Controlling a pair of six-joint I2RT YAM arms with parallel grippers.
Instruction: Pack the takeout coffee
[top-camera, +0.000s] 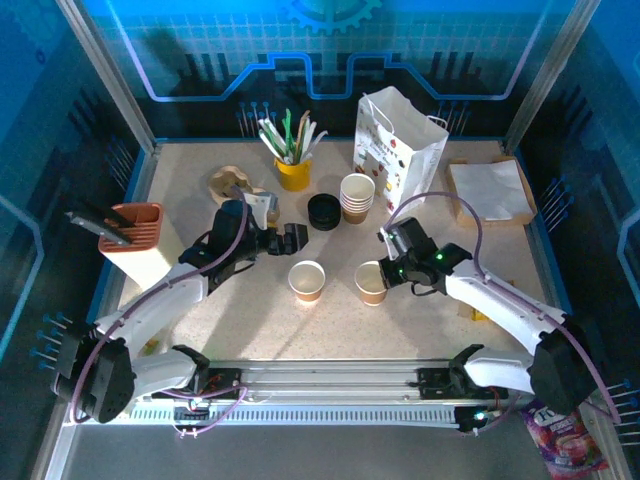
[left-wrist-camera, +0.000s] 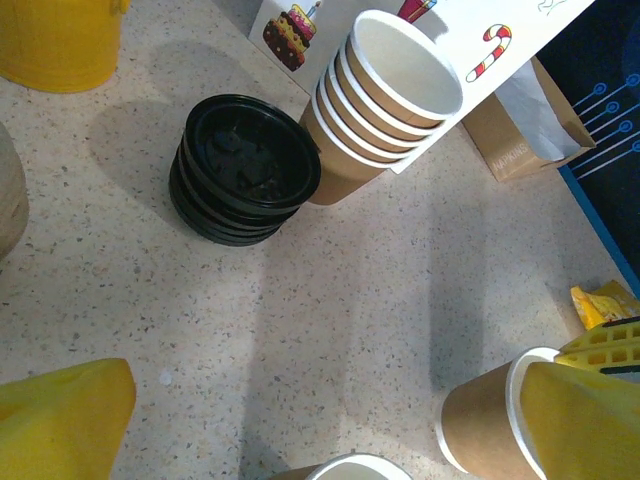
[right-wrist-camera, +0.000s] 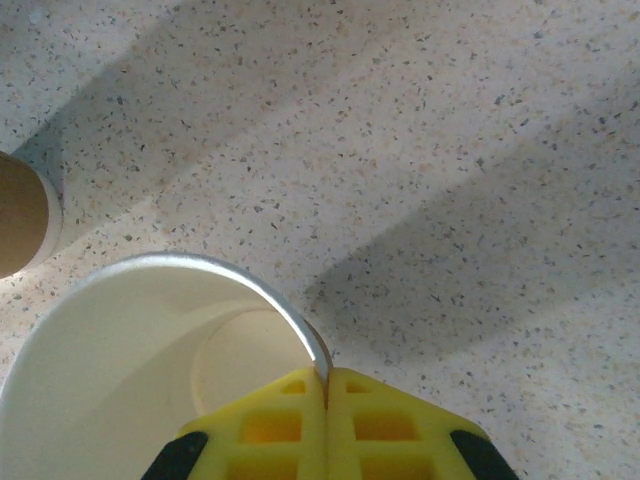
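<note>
**Inspector:** Right gripper (right-wrist-camera: 325, 385), condition?

**Examiner:** Closed to a pinch on the wall of the gripped cup (top-camera: 372, 283). One yellow pad sits inside the rim and one outside. In the top view the grip is at the cup's upper-right edge. The cup stands upright and open-topped on the table (top-camera: 330, 330), just right of frame centre.

**Inspector:** The second cup?

**Examiner:** The free cup (top-camera: 307, 281) stands upright and open-topped at frame centre. It is near the gripped cup's left side and apart from it. The right wrist view catches its brown side at the left edge.

**Inspector:** Left gripper (top-camera: 292, 238)?

**Examiner:** Fingers spread wide, holding nothing. In the top view it sits above and slightly left of the free cup, apart from it. In its wrist view the free cup's rim shows at the bottom edge and the gripped cup sits lower right.

**Inspector:** Surroundings?

**Examiner:** The stack of black lids (left-wrist-camera: 245, 165) lies up and right of the left gripper. The stack of paper cups (left-wrist-camera: 385, 95) stands just beside it. The white paper bag (top-camera: 398, 150) stands upright behind that stack, upper right of centre. The yellow utensil cup (top-camera: 293, 172) stands up and left of the lids.
</note>
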